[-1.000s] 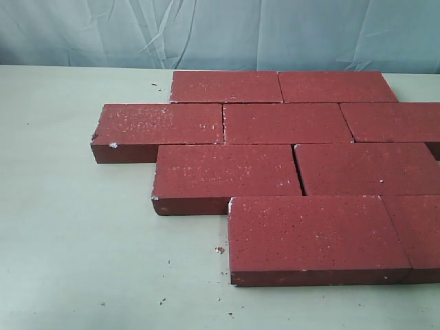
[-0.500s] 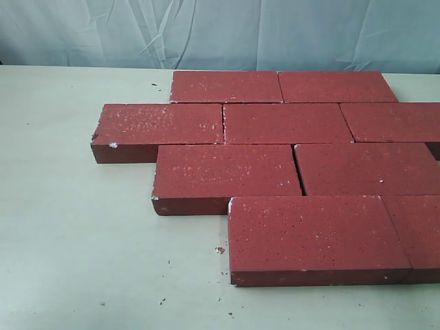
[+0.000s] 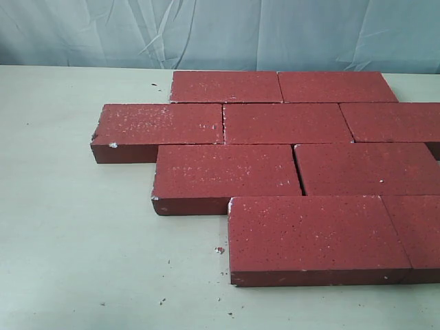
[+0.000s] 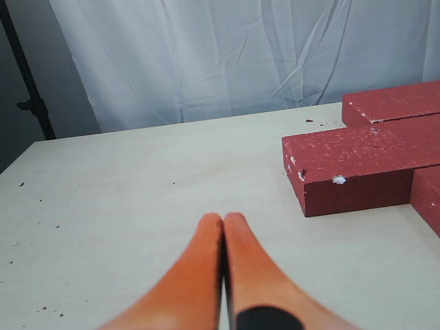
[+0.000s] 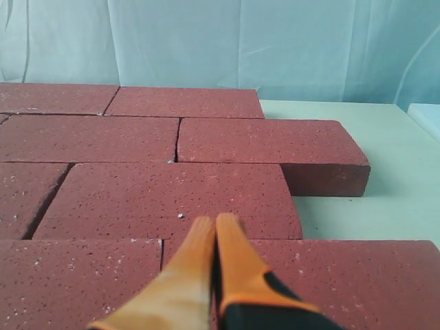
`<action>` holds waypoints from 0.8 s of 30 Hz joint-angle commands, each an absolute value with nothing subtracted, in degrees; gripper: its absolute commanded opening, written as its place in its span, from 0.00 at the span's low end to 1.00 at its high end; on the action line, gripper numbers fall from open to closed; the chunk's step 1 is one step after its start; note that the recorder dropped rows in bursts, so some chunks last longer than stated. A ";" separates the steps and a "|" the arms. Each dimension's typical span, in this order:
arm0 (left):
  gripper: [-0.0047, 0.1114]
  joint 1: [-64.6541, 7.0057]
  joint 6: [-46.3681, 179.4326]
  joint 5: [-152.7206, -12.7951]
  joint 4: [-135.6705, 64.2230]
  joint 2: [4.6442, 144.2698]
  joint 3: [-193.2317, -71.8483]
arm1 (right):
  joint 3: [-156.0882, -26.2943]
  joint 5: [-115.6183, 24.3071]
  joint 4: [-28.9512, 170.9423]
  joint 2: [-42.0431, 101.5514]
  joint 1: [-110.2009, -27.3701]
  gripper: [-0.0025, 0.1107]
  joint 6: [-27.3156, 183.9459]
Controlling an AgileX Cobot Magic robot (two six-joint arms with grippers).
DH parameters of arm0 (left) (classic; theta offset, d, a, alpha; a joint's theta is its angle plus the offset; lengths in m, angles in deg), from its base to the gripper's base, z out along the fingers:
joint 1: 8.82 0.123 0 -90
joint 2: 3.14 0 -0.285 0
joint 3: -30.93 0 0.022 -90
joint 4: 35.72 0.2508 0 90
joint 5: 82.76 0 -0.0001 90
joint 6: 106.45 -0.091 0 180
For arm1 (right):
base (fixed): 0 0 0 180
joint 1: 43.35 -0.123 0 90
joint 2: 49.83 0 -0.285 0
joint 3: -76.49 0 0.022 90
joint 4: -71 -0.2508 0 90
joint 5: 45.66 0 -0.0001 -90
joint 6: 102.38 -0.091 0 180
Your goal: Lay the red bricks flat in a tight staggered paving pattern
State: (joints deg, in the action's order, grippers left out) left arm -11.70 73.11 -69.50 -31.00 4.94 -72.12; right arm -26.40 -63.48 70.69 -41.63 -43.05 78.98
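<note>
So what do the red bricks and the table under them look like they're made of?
The red bricks look like pressed concrete or fired clay, matte and gritty: white speckles, chipped whitish corners, crumbs nearby. The table looks like pale wood or laminate, smooth and matte, with faint grain; I cannot tell which.

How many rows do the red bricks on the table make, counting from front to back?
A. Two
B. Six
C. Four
C: the exterior view shows the red bricks lying flat on the table in four rows, each with its joints offset sideways from the row behind it.
</note>
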 commanded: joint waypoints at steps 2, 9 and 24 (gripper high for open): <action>0.04 -11.68 73.09 -69.91 -31.19 4.64 -71.85 | -26.29 -63.10 70.67 -42.04 -42.65 0.02 78.80; 0.04 -11.68 73.09 -69.91 -31.19 4.64 -71.85 | -26.29 -63.10 70.57 -42.04 -42.65 0.02 78.80; 0.04 -11.68 73.09 -69.92 -31.19 4.64 -71.85 | -26.29 -63.10 69.97 -42.04 -42.65 0.02 78.80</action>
